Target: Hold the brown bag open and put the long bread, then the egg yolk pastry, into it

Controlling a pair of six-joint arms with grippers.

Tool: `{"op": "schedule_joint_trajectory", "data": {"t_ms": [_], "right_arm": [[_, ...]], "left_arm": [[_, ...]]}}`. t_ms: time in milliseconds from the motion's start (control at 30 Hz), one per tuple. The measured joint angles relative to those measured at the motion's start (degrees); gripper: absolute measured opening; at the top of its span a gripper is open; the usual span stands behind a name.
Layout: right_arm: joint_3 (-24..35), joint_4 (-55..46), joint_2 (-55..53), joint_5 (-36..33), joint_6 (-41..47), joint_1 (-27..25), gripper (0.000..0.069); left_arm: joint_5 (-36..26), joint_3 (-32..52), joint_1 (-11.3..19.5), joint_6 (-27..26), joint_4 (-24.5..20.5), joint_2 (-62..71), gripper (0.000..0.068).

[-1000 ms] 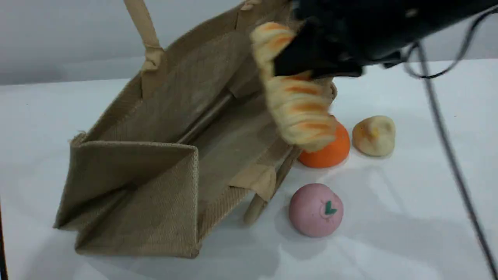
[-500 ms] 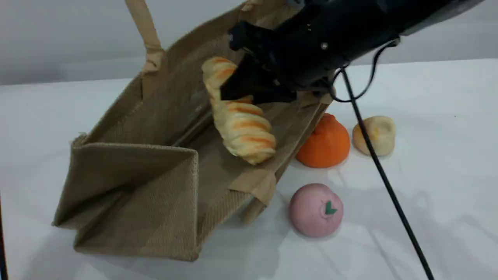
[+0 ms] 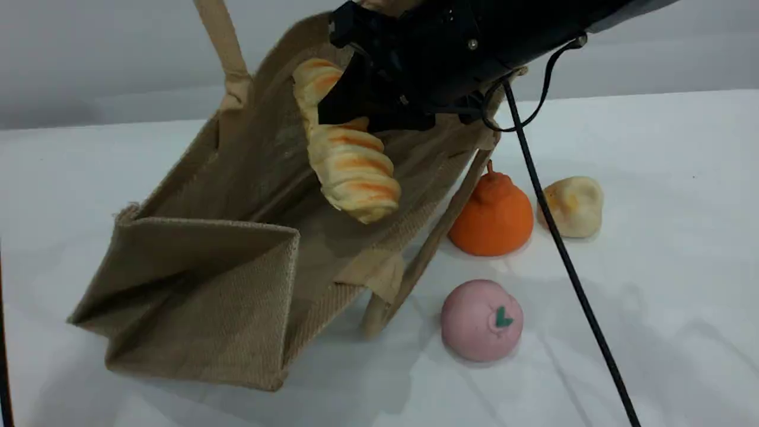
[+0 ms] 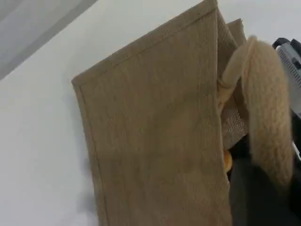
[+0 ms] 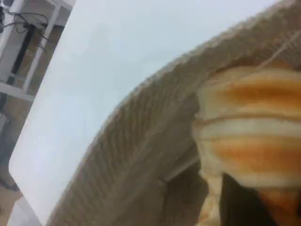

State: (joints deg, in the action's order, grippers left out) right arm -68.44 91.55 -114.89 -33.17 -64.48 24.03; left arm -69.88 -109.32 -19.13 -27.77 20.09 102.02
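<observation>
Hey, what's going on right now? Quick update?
Right hand grips bread, hanging inside open bag. Left hand out of sight, handle up. Pastry waits on table. Nothing in the way.

Above the brown bag, the right arm is a bulky matte-black housing with blocky, angular edges and a small silver screw head on its side. A thin black cable loops off its underside and runs down right of the bag toward the bottom edge.
</observation>
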Motion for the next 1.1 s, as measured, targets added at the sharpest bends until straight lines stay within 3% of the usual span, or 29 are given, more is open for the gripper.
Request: {"op": "schedule_joint_trajectory", "data": {"t_ms": [300,433,1100], "right_arm": [[0.00,-0.05,0.00,-0.40,-1.58,0.00,0.0413],[0.00,-0.20,0.00,-0.45,-2.13,0.00,0.0488],[0.00,-1.65,0.05,5.26,-3.72,0.00,0.0510]], "left_arm": [[-0.11,0.00,0.00,-0.16,0.00,0.00,0.0088],[-0.11,0.00,0.00,-0.16,0.00,0.00,0.0088],[-0.11,0.00,0.00,-0.19,-0.14,0.00,0.0088]]}}
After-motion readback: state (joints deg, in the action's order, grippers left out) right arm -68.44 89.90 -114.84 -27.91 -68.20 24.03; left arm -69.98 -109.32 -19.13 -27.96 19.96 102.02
